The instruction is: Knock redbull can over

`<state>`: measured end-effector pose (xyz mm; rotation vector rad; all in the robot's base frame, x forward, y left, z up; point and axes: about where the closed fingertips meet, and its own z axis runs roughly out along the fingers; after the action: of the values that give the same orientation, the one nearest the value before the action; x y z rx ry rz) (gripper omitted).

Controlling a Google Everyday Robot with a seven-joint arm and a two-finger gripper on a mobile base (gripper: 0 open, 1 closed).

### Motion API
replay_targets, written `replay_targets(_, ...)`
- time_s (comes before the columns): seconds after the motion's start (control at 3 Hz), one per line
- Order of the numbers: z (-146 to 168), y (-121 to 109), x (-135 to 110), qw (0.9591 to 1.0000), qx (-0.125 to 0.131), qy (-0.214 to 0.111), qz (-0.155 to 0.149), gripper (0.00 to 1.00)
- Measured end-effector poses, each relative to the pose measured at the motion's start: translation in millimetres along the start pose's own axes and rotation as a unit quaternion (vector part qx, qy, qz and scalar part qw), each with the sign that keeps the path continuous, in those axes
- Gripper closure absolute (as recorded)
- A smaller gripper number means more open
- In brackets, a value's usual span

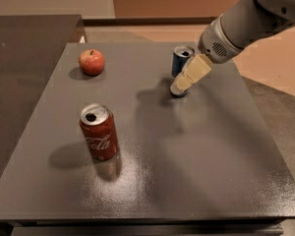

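Note:
The redbull can (180, 62) is a slim blue-and-silver can with a silver top. It stands upright at the back centre-right of the dark grey table (196, 146). My gripper (183, 82) comes in from the upper right on a grey arm. Its cream-coloured fingers (191, 73) lie right in front of the can's lower right side and cover its base. They look to be touching it.
A red cola can (99, 132) stands upright at the front left of the table. A red apple (91, 62) sits at the back left. A darker counter (24, 43) adjoins the table on the left. Floor lies beyond the right edge.

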<state>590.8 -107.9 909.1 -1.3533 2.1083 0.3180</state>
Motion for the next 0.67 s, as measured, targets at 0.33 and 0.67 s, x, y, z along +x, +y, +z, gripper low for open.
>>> replay_targets(0.33, 0.9, 1.2, -6.9, 0.9998, -0.014, -0.016, 0.006, 0.18)
replay_targets(0.67, -0.9, 3.7, -9.8, 0.9993, -0.025, -0.027, 0.010, 0.41)
